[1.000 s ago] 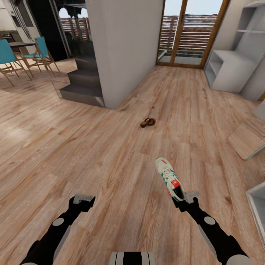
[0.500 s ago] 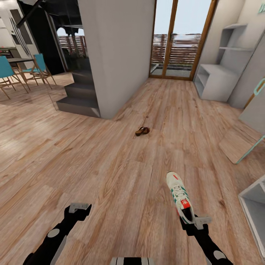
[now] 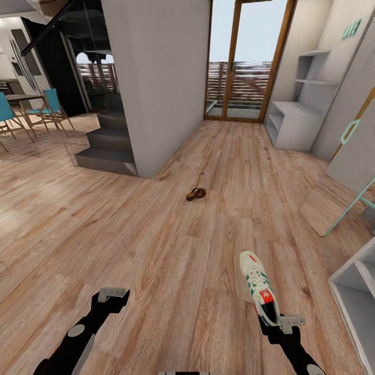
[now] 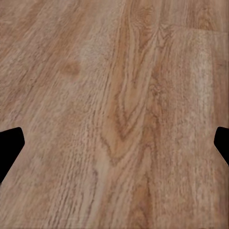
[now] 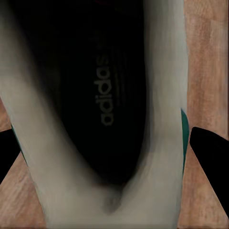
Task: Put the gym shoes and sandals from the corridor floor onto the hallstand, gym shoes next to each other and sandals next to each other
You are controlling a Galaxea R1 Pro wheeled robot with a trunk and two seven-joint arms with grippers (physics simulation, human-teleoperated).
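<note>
While we're parked out on the light-brown wood-plank corridor floor (image 3: 156,260), our right gripper (image 3: 276,322) has its fingers clamped on the heel end of a white lace-up gym shoe with green side stripes and a red-orange tongue label (image 3: 258,286) — toe pointing away from us, sole hanging above the planks. From the right wrist camera we're staring straight down into that sneaker's dark insole (image 5: 95,95), adidas lettering and all, with one black fingertip (image 5: 212,152) pressed right against the side of the cream upper.

Our left gripper (image 3: 112,298) hangs low over bare floor with nothing between its fingers; the left wrist camera puts the two dark fingertips (image 4: 9,145) at opposite edges of its frame, so the jaws are spread wide.

Further up the corridor a small brown leather sandal with a tan footbed (image 3: 196,194) lies flat on the planks, near the corner of the pale grey wall block (image 3: 156,78) and well apart from both arms. We honestly can't tell whether that's one sandal or two lying together.

The wide pale-grey hallstand with its low bench and floating shelves (image 3: 297,122) stands far ahead on the right, beside the wood-framed glass door (image 3: 237,62).
</note>
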